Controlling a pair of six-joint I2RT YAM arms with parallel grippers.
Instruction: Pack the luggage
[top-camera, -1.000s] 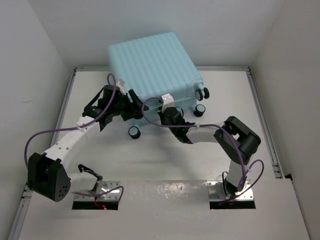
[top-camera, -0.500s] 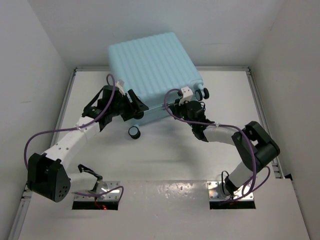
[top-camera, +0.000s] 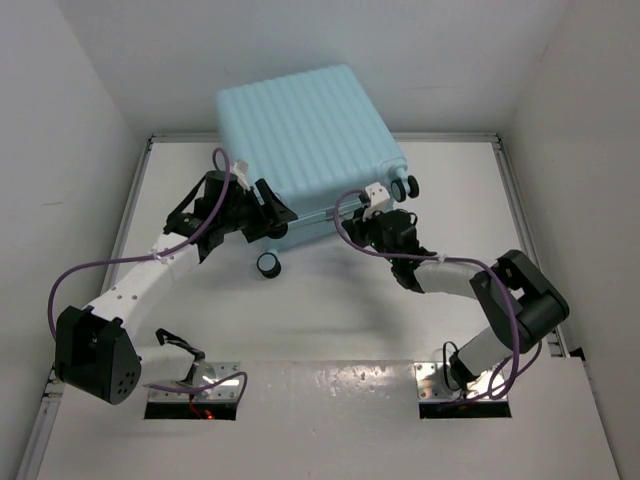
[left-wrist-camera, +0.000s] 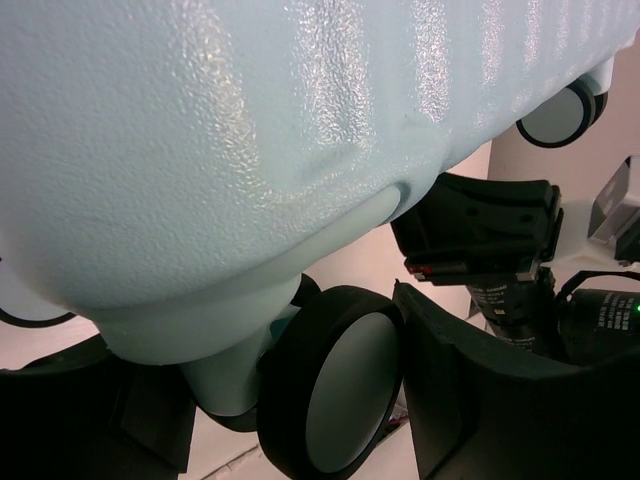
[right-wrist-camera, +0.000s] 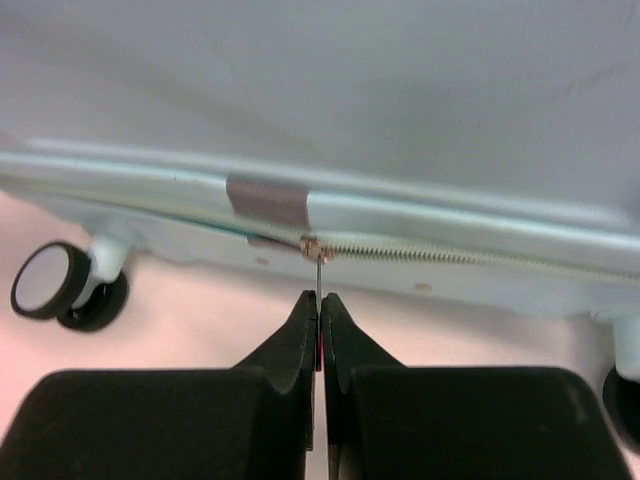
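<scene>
Right arm swung rightward; its fingers (right-wrist-camera: 300, 345) pinched the zipper pull (right-wrist-camera: 317, 275).

Luggage (top-camera: 300, 130) far edge within frame, contents hidden

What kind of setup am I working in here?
Likely a lab test cell: a white table boxed in by plain white walls, two bolted arms, and only the luggage on it.

Left tool (top-camera: 268, 212) agape, right tool (right-wrist-camera: 319, 315) pinched.
</scene>
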